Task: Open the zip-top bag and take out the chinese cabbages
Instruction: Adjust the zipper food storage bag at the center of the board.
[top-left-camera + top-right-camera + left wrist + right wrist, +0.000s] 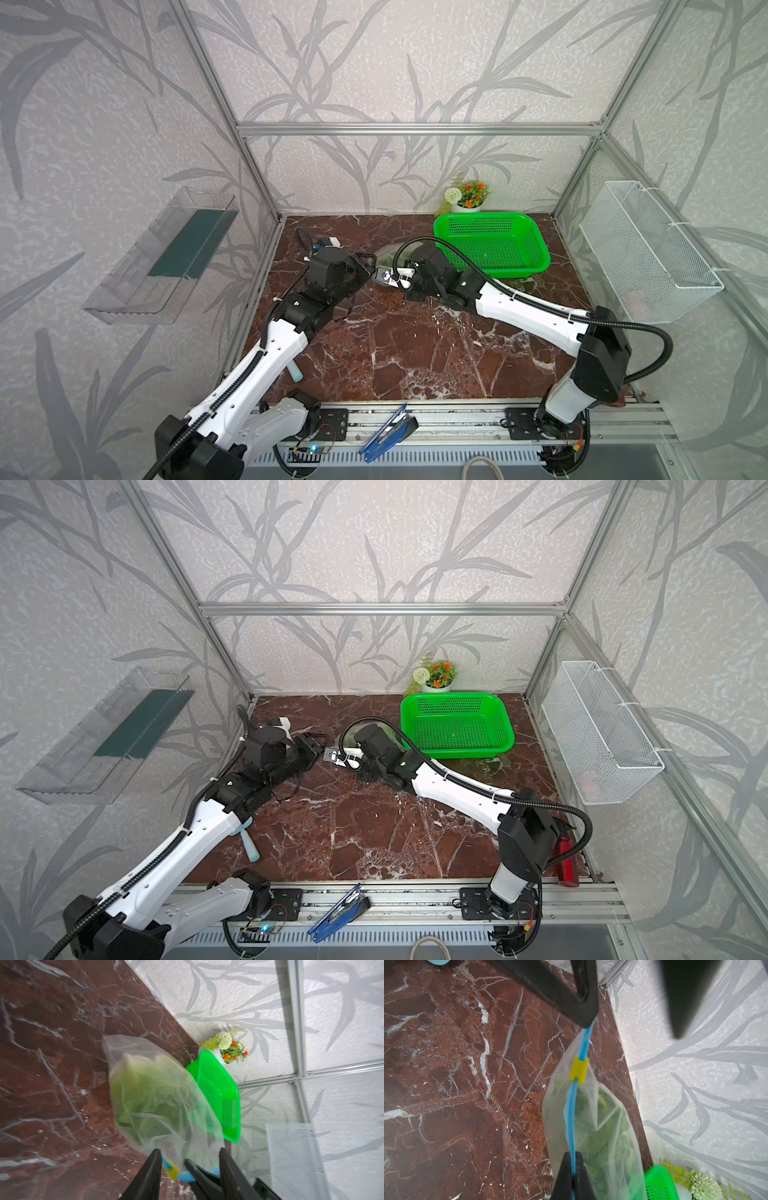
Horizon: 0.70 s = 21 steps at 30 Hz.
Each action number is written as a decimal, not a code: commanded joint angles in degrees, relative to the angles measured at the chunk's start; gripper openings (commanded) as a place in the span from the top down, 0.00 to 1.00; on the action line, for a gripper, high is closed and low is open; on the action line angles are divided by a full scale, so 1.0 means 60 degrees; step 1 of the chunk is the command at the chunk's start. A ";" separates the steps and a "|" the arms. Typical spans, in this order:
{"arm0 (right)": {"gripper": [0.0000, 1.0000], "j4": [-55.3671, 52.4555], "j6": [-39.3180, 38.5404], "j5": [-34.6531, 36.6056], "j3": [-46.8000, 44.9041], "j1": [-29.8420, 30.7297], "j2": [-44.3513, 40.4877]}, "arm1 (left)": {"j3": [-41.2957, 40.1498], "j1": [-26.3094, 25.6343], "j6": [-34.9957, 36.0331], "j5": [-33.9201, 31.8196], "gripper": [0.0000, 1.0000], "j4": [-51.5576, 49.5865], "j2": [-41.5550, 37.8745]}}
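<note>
The zip-top bag [145, 1059] is clear plastic and hangs above the marble table between my two wrists; in both top views the arms hide most of it [386, 252]. The chinese cabbages [149, 1093] show pale green through the plastic [608, 1126]. My right gripper [573, 1154] is shut on the blue zip strip [571, 1109]. The yellow slider [579, 1071] sits further along the strip, towards my left gripper. My left gripper [189, 1149] is open, its fingers either side of the slider [172, 1168] and the strip's end, which touches one finger [571, 1001].
A green perforated basket [490, 216] stands just behind the right wrist, with a small potted plant [467, 195] at the back wall. A white wire basket [648, 249] hangs on the right wall and a clear tray [162, 257] on the left. A red bottle [567, 862] stands front right.
</note>
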 commanded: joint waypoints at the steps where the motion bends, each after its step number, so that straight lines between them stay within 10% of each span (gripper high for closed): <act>1: 1.00 -0.0392 0.0184 -0.0501 0.0538 -0.0136 -0.0459 | 0.0752 -0.0013 0.1554 -0.0330 0.40 -0.0900 -0.0486; 11: 1.00 -0.1966 0.0627 -0.2278 0.1870 -0.0864 -0.0483 | 0.1563 -0.0007 0.7436 -0.1359 0.39 -0.2721 -0.1596; 21: 1.00 -0.2620 0.0876 -0.3731 0.2565 -0.1479 -0.0282 | -0.1423 0.0018 1.0082 0.0798 0.36 0.0645 -0.3050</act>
